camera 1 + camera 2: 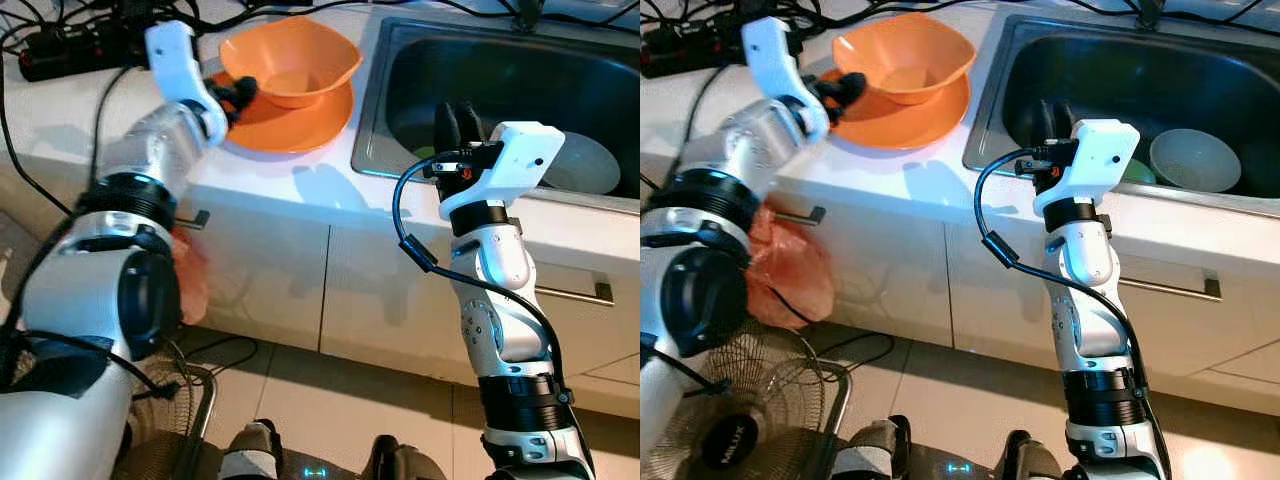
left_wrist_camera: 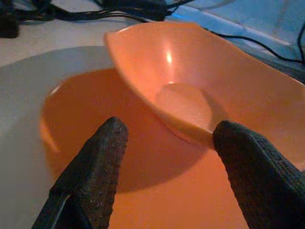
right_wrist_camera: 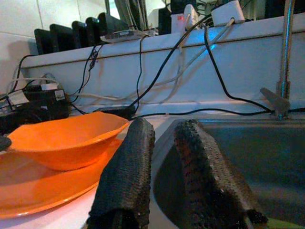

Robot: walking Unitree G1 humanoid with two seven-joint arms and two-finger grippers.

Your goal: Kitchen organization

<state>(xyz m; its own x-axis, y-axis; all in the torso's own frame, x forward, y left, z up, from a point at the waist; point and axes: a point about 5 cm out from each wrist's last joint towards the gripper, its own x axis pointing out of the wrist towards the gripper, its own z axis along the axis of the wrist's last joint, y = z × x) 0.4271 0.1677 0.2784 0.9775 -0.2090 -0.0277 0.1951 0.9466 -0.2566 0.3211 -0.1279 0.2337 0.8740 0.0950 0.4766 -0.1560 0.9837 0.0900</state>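
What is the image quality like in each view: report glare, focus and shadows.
Left eye view: sharp, with a bright sheen on the white counter beside the orange plate. Left wrist view: the orange bowl shows a small glare spot, and the open left gripper has fairly sharp fingers. Right wrist view: the right gripper looks dark but fairly sharp against a bluish-lit background; the sink lies in shadow.

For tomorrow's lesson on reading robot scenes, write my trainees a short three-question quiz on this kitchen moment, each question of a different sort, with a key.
1. True or false: the orange bowl sits on the orange plate.
2. Which gripper is at the plate's edge? A) left gripper B) right gripper
3. Fill in: the pale bowl lies in the ___.

Key: 1 true; 2 A; 3 sink.
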